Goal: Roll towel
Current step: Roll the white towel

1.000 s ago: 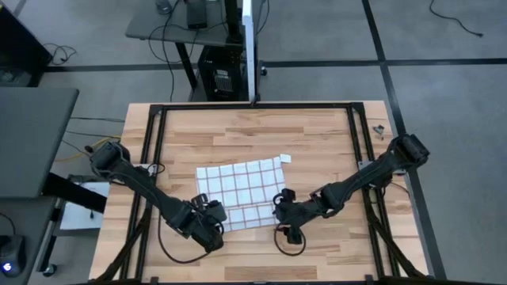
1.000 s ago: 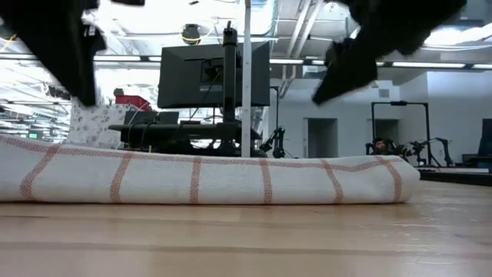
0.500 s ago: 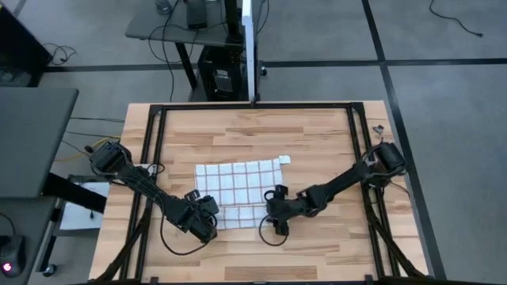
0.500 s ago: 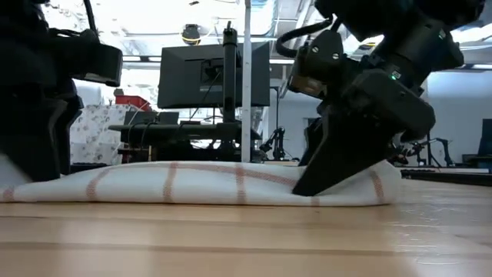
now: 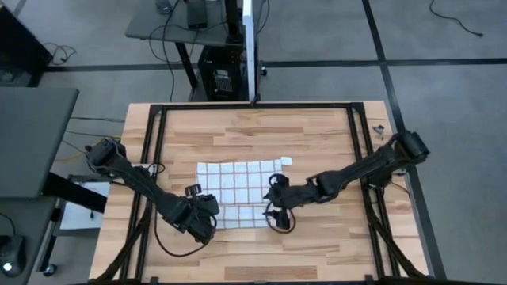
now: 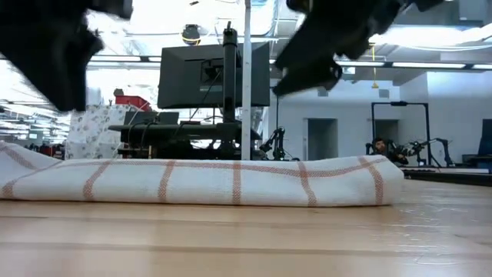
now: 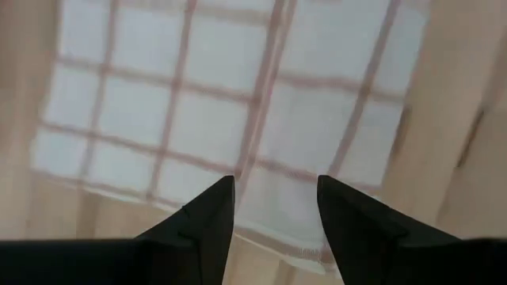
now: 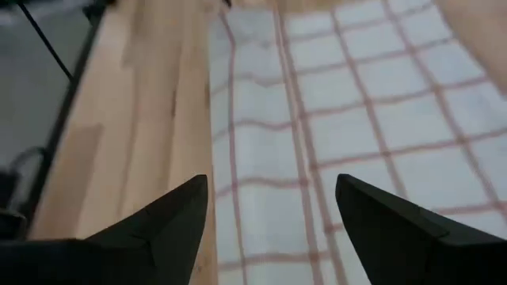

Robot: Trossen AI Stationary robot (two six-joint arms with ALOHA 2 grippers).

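The towel (image 5: 238, 190), white with a grid of red-brown lines, lies spread on the wooden table, its small white tag (image 5: 285, 160) at the far right corner. Its near edge is turned over into a low, thick fold (image 6: 231, 183) that rests on the table. My left gripper (image 5: 209, 209) is open above the fold's left part, with the cloth showing between its fingers (image 7: 276, 184). My right gripper (image 5: 274, 199) is open above the fold's right part (image 8: 272, 182). In the low view both grippers (image 6: 54, 46) (image 6: 307, 65) hang clear above the cloth.
A black metal frame (image 5: 154, 158) runs along the table's left, far and right sides. Bare wood (image 5: 261, 253) lies between the towel and the near edge. A cable loop (image 5: 279, 223) hangs under my right gripper, close to the fold's right end.
Both grippers came down onto the towel's near fold half a second ago and have since risen clear of it. My right gripper has gone toward the table's left and far edge. The fold's right end has shifted a little to the left, and the towel lies squarer to the table.
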